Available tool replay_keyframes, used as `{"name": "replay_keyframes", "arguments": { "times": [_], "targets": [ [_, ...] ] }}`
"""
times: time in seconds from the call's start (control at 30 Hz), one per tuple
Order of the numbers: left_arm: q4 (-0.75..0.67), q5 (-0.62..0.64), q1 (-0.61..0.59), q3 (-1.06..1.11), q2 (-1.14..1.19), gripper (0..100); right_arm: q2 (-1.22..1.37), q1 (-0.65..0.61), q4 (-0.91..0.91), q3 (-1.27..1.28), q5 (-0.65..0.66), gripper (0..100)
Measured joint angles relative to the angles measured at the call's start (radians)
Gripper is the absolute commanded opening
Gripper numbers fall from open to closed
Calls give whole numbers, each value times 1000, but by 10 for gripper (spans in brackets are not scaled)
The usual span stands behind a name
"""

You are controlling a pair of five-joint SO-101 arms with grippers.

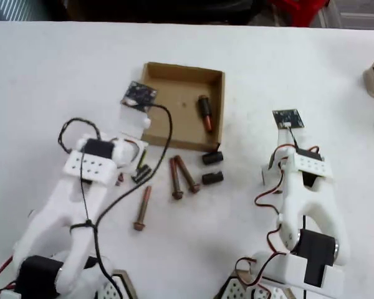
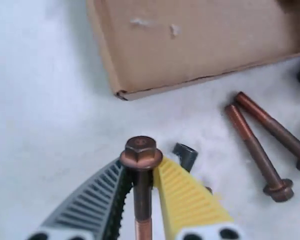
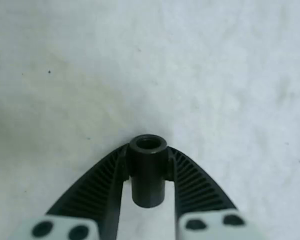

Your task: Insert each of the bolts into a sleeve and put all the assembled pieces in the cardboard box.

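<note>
Copper bolts: three loose mid-frame, a fourth bolt clamped in the left gripper. Two sleeves lie below the cardboard box; the right gripper pinches a third sleeve.

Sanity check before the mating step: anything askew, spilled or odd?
Nothing stands out. The left gripper holds a bolt and the right gripper a sleeve. Spare bolts and spare sleeves lie on the table beside the box, and one assembled piece lies inside it.
</note>
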Motion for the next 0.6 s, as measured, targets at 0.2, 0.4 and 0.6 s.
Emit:
{"name": "replay_keyframes", "arguments": {
  "times": [0.2,0.4,0.6],
  "targets": [
    [-172,20,-75,120,-68,20,0,0,0,0,0,17],
    [-213,37,-126,170,-181,20,0,0,0,0,0,17],
    [-250,206,-233,172,-198,20,0,-17,0,0,0,17]
  ]
}}
